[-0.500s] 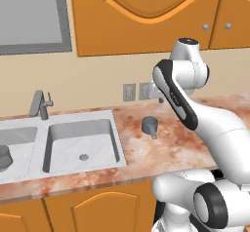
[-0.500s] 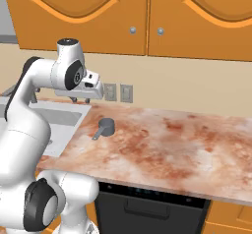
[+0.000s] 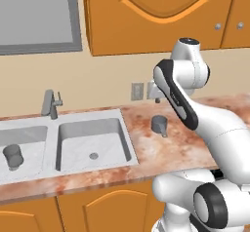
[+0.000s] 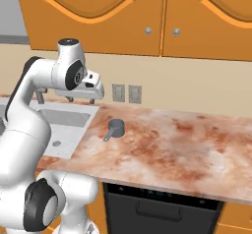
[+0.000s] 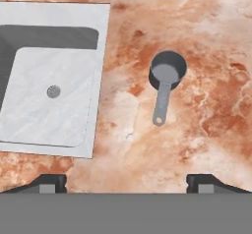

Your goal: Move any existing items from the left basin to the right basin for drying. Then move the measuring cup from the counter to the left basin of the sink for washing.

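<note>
While end effector (image 5: 126, 183) hangs spread over measuring cup (image 5: 167, 72), tumbler (image 3: 13, 156) occupies left basin (image 3: 30, 134).

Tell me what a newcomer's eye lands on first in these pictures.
First the white arm, rearing over the counter with the gripper high above it, jaws wide and holding nothing. Next the small measuring cup, alone on the mottled stone to the right of the sink, handle toward the counter's front edge. Last, the dark tumbler upright in the left basin, while the right basin shows just its drain.
</note>
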